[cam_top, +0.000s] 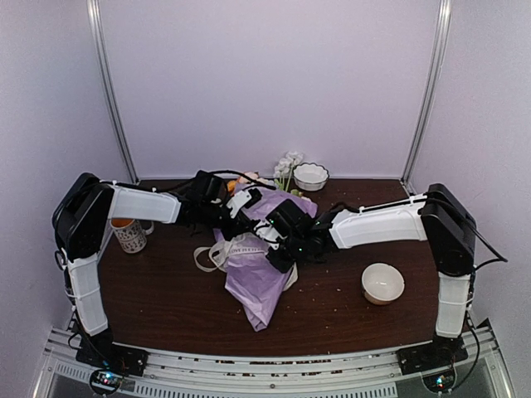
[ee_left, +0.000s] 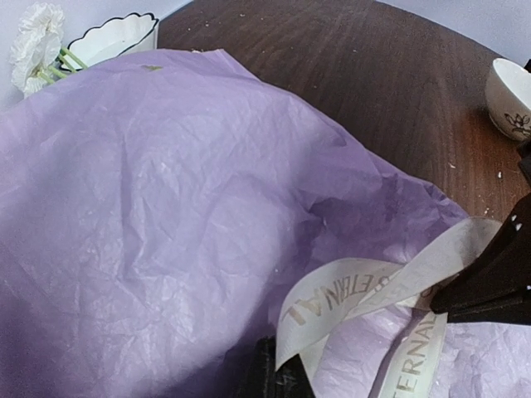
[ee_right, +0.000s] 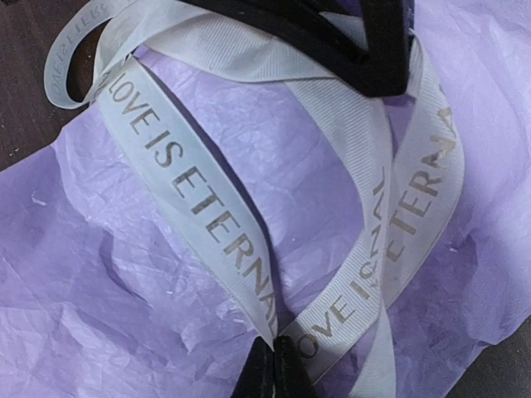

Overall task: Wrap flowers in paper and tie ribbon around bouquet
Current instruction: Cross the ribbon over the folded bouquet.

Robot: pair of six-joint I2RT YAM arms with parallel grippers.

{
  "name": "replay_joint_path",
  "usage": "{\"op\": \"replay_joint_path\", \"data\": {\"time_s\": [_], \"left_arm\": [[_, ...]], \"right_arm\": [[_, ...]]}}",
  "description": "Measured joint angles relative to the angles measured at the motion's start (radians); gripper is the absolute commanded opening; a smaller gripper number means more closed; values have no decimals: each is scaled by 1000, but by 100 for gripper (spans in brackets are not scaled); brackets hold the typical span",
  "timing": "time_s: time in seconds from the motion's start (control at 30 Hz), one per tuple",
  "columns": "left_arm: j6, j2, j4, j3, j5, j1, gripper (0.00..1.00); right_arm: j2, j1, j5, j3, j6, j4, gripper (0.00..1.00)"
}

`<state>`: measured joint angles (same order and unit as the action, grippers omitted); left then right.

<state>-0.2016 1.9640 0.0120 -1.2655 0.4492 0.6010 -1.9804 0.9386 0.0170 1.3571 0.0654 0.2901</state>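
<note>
Top cam fixed, high behind arm bases, tilted down over the whole counter (cam_top: 166,307). Left wrist cam sits close, looking past left claw (ee_left: 274,377) across the paper (ee_left: 166,232). Right wrist cam tighter, on the ribbon (ee_right: 207,207) ahead of right claw (ee_right: 272,373). All three share paper and ribbon.

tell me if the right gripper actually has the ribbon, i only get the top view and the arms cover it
Observer: Yes. In the right wrist view the right gripper is shut on the ribbon, where two strands meet at its tips.
Operator: and the left one
Observer: In the left wrist view the left gripper is shut on another stretch of it, over the crinkled paper.
Operator: anything printed on it
Observer: Gold letters along the strip: LOVE IS ETERNAL.
</note>
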Motion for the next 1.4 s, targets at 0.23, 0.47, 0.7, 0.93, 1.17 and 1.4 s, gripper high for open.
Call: {"op": "replay_joint_path", "data": {"time_s": [0.23, 0.47, 0.7, 0.93, 1.17, 1.4], "left_arm": [[0, 0, 8, 2, 5, -2, 0], [10, 0, 16, 2, 20, -8, 29], [34, -25, 25, 4, 44, -13, 59], [51, -165, 44, 51, 111, -41, 89], [194, -335, 6, 274, 164, -165, 61], [274, -350, 43, 414, 74, -180, 48]], "right_arm": [[32, 0, -57, -11, -40, 11, 0], [287, -18, -188, -173, -150, -95, 0], [315, -123, -341, -235, -284, -216, 0], [258, -183, -456, -240, -383, -295, 0], [238, -189, -513, -259, -420, -343, 0], [233, -190, -528, -256, -416, -344, 0]]}}
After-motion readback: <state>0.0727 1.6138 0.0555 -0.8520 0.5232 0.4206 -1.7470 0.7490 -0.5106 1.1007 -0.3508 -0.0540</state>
